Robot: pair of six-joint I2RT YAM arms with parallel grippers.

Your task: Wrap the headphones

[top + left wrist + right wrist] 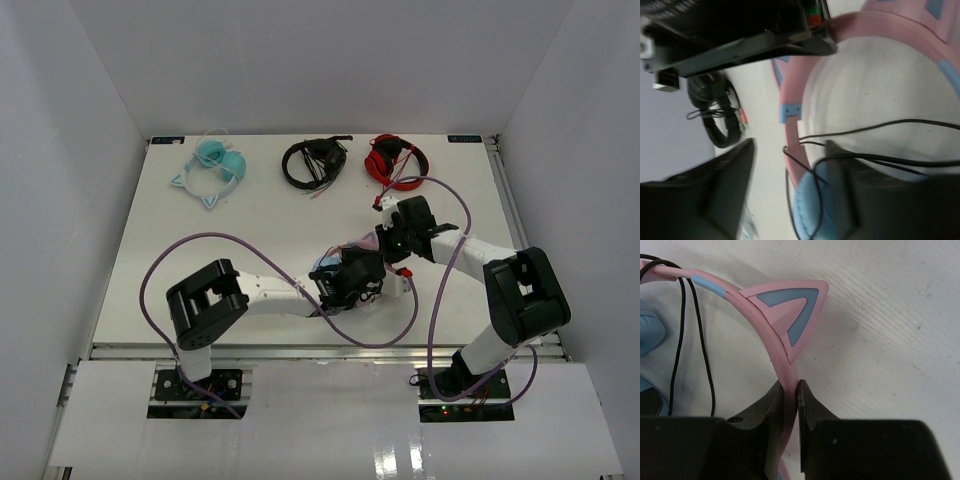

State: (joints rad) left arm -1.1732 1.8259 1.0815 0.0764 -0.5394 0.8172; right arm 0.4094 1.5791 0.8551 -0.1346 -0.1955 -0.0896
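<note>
The headphones [328, 263] lie at the table's middle, mostly hidden under both grippers in the top view. My right gripper [790, 392] is shut on the pink headband [765, 325], just below a cat ear [790, 310]. The thin dark cable [690, 340] hangs in two strands beside a light blue ear cup [650, 332]. My left gripper [790, 165] is open. Its fingers [715, 190] straddle the other blue ear cup [810, 205] and the lower end of the headband [795, 125]. Cable strands [880, 127] cross over its right finger. In the top view the left gripper [350, 280] is beside the right gripper [395, 245].
Along the far edge lie all-teal cat-ear headphones [212, 165], black headphones [315, 162] and red headphones [395, 158]. The black pair also shows in the left wrist view [715, 110]. Purple arm cables [440, 290] loop over the table near both arms.
</note>
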